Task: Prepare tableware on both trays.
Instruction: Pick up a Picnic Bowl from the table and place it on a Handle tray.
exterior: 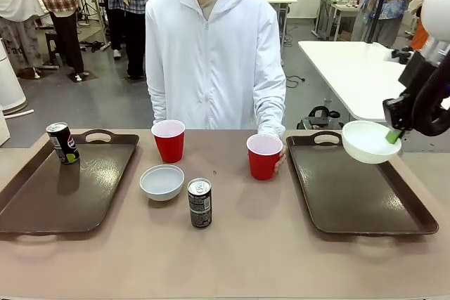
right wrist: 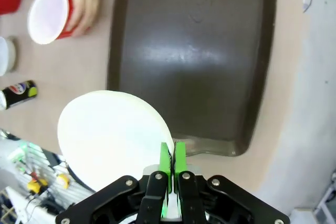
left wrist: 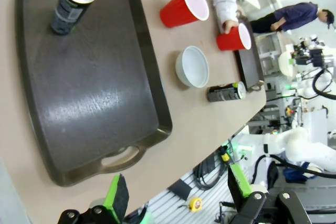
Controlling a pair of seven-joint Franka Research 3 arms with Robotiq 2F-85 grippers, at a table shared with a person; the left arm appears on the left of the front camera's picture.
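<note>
My right gripper [exterior: 394, 133] [right wrist: 171, 157] is shut on the rim of a white bowl [exterior: 369, 141] [right wrist: 110, 136] and holds it in the air above the far part of the right tray [exterior: 355, 187] [right wrist: 194, 51]. The person's hand holds a red cup [exterior: 264, 156] [right wrist: 48, 15] on the table just left of that tray. A second red cup [exterior: 169, 140], another white bowl [exterior: 162, 181] and a black can [exterior: 200, 202] stand mid-table. The left tray [exterior: 63, 184] [left wrist: 89, 93] carries a black can [exterior: 62, 142] [left wrist: 73, 2] at its far corner. My left gripper [left wrist: 178, 195] hangs open high up, short of that tray's near edge.
The person in a white hoodie stands at the far side of the table. Other people and tables are in the background. Bare tabletop lies between the two trays in front of the can.
</note>
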